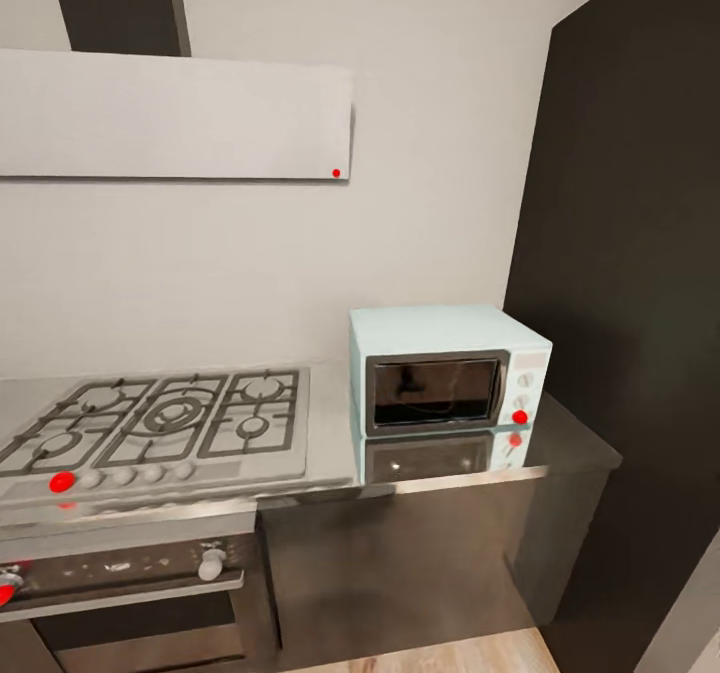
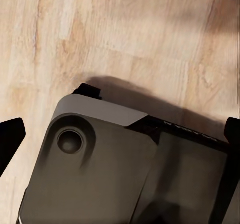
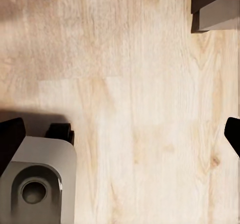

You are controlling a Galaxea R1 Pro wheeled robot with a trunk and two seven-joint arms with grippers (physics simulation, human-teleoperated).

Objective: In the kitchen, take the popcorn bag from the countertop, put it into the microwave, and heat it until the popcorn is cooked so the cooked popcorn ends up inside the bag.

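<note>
- Pale wood floor (image 2: pixel 125 29) lies under both wrist cameras, planks running lengthwise with a soft shadow across them.
- Left gripper (image 2: pixel 120 136): its dark fingertips (image 2: pixel 11 136) sit at opposite edges of the left wrist view, spread wide with nothing between them; below it is the robot's grey base (image 2: pixel 95 174) (rounded corner, a round socket set into it).
- Right gripper (image 3: pixel 120 134): also spread wide and empty, its tips at the far edges of the right wrist view, above bare floor and another corner of the base.
- From the head view, the nearest thing is a dark oven (image 1: pixel 120 593) with knobs, set under the counter.
- Above it the steel-grey countertop (image 1: pixel 450 478) carries a gas hob (image 1: pixel 160 418) with grates and a row of knobs.
- Right of the hob stands the mint-blue microwave (image 1: pixel 448 368), door closed, against the wall and mirrored in the glossy counter.
- Behind, a pale grey wall holds a flat hood (image 1: pixel 175 113); a tall dark cabinet (image 1: pixel 630 253) rises on the right.
</note>
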